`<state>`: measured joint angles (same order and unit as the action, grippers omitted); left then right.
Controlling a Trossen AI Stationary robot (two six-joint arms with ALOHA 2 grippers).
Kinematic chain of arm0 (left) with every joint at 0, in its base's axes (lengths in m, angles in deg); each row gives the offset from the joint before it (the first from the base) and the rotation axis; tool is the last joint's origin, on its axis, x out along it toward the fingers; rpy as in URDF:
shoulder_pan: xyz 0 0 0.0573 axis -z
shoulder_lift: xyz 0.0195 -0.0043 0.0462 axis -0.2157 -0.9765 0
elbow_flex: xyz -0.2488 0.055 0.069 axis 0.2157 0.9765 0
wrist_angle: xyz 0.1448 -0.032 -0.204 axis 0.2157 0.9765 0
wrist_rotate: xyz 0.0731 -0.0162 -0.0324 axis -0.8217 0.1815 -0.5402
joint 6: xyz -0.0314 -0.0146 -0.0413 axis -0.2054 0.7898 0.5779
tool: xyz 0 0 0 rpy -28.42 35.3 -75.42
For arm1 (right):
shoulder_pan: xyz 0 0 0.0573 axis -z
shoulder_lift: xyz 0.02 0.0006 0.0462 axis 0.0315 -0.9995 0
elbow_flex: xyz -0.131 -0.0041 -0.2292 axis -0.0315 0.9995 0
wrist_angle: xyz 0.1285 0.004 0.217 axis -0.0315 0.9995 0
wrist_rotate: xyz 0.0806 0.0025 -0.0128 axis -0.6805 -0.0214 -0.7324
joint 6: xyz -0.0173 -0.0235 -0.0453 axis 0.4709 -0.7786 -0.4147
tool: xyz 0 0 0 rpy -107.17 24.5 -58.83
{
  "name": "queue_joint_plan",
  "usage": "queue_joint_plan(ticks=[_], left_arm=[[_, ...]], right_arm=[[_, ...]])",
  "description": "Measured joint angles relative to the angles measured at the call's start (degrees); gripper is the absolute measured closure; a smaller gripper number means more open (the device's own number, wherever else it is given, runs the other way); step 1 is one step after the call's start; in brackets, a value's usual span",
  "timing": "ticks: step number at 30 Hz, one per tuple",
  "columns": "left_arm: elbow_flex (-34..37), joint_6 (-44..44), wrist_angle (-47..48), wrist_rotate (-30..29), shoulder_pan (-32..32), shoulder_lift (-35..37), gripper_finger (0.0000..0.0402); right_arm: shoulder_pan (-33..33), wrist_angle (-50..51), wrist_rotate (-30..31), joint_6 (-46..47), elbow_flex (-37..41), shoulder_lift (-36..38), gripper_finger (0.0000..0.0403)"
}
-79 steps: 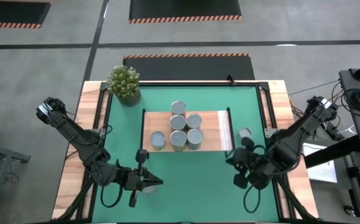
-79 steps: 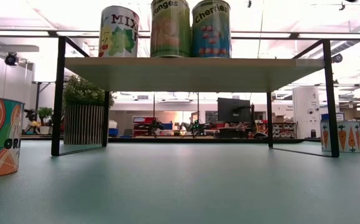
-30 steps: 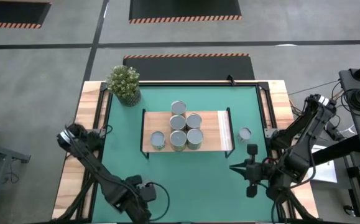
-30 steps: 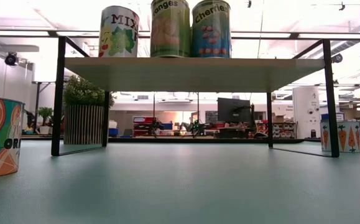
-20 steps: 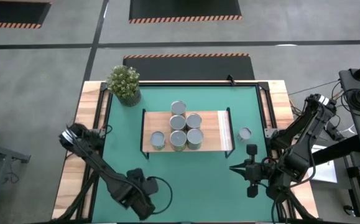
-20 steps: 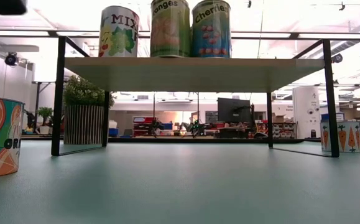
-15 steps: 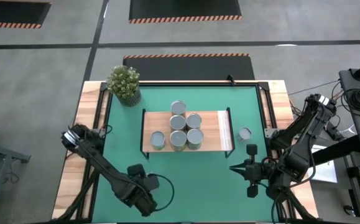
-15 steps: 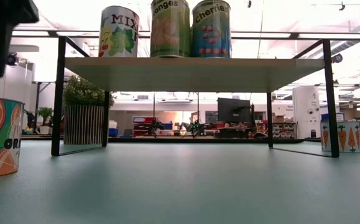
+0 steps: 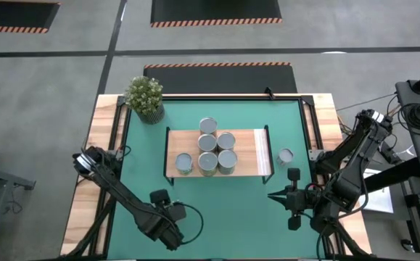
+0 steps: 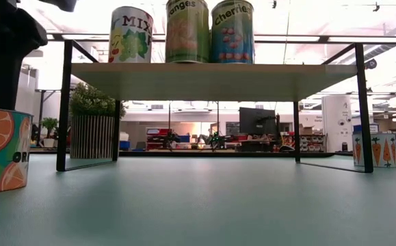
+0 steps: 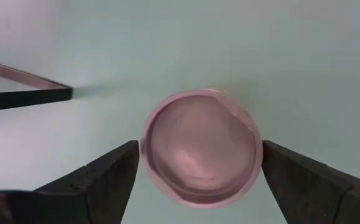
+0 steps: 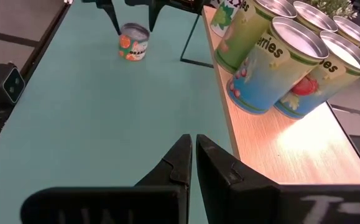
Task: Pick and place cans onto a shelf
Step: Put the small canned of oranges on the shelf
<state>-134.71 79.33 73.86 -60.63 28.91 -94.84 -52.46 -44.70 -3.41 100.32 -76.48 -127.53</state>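
Observation:
An orange-labelled can [image 12: 133,42] stands upright on the green mat near the table's front left, and shows in the low view [image 10: 3,150]. My left gripper [image 11: 199,158] points down over it, open. One finger [image 11: 114,171] stands on each side of the can's silvery top [image 11: 199,146]. In the high view the left gripper [image 9: 170,228] hides the can. Several cans [image 9: 208,142] stand on the light-wood shelf [image 9: 249,152]. A carrot-labelled can [image 9: 286,156] stands on the mat to the right of the shelf. My right gripper [image 12: 194,146] waits shut at the front right [image 9: 271,194]. My left gripper comes at the orange can from above, its fingers level with the can's top rim [image 11: 143,149] on two opposite sides. Whether the fingers touch the rim, I cannot tell. The can stands on the mat.
A potted plant [image 9: 145,98] stands at the mat's far left corner. The shelf's black frame legs [image 10: 64,102] rise from the mat. Bare mat [image 9: 224,210] lies between the shelf and the front edge.
My left gripper has come down over the orange can and tipped more steeply downward, entering the low view from the top left. It has also gone a little toward the table's left. In the low view the orange can sits slightly farther right than before.

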Motion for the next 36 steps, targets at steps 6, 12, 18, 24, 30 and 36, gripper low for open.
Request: queue_joint_plan(ticks=[6,12,18,24,30,36], left_arm=[[2.4,0.6,-1.8,-0.1,0.0,0.1,0.0089],[4.1,0.8,-3.2,-0.3,0.0,0.4,0.0093],[2.1,-0.7,-1.4,0.1,0.1,0.1,0.0136],[-5.6,-1.2,3.7,1.3,0.0,0.1,0.0142],[-22.0,-5.5,9.2,0.8,-0.8,0.1,0.0125],[-38.9,-12.3,13.5,-7.5,-2.8,-1.6,0.0123]], right_arm=[[0.0,0.0,0.0,0.0,0.0,0.0,0.0390],[0.0,0.0,0.0,0.0,0.0,0.0,0.0390],[0.0,0.0,0.0,0.0,0.0,0.0,0.0390],[0.0,0.0,0.0,0.0,0.0,0.0,0.0390],[0.0,0.9,0.0,0.0,0.0,0.0,0.0390],[0.0,1.1,0.0,-0.1,0.0,0.0,0.0390]])
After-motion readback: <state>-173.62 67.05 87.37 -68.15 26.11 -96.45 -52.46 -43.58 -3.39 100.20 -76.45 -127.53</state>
